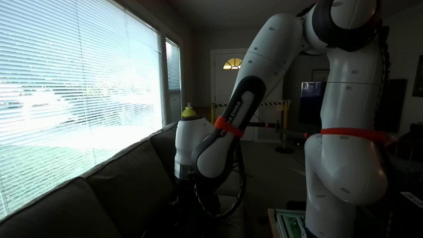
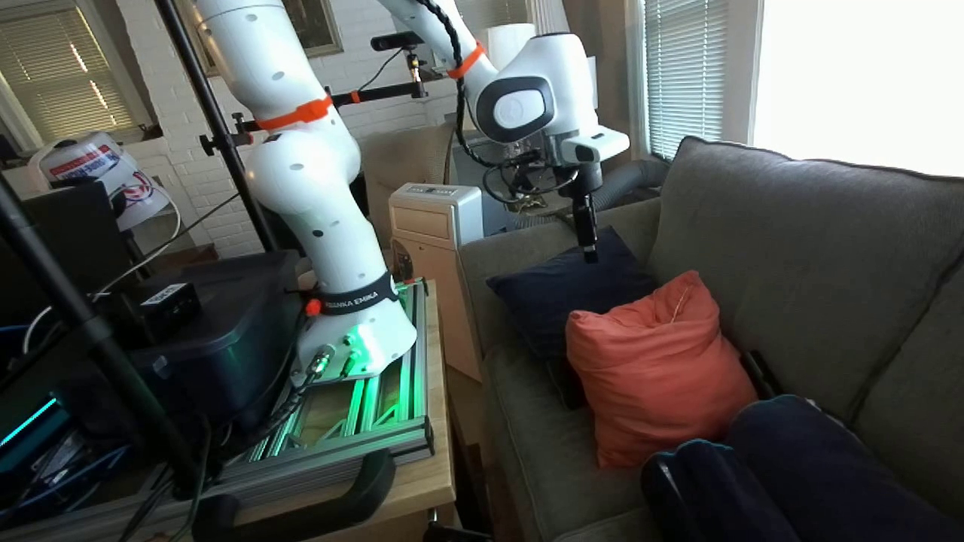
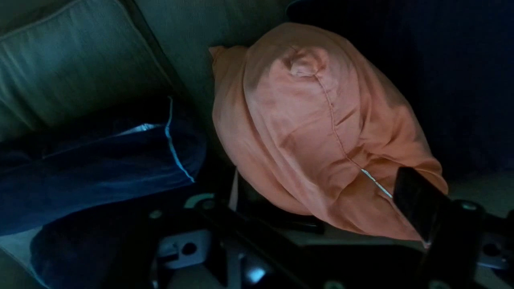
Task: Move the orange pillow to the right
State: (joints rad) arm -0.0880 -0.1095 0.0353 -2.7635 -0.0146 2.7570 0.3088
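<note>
A plump, rumpled orange pillow (image 2: 655, 369) sits on the seat of a grey couch (image 2: 813, 248), one corner poking upward. In an exterior view it lies between a dark blue pillow (image 2: 557, 286) — set near the couch's armrest (image 2: 520, 248) — and two dark blue cushions (image 2: 821, 467) in the lower right of the frame.

A white robot arm (image 2: 324, 226) with orange-red bands stands on a metal frame (image 2: 399, 444) atop a wooden table (image 2: 425, 478) next to the couch, and reaches across toward the seat. Its black gripper (image 2: 590, 248) points down and hangs above the couch, apart from the orange pillow.

In the wrist view the gripper's two dark fingers (image 3: 417, 200) appear spread wide, with nothing held between them. The orange pillow fills much of that view, a seam running from its puckered top toward one fingertip. A small black object (image 3: 297, 222), too dark to name, shows at the pillow's edge.

In an exterior view looking along the couch, the room is dim: bright window blinds (image 1: 82, 76) rise behind the backrest, a white door (image 1: 224, 82) with a fan-shaped pane stands beyond — and the gripper is lost in shadow.
</note>
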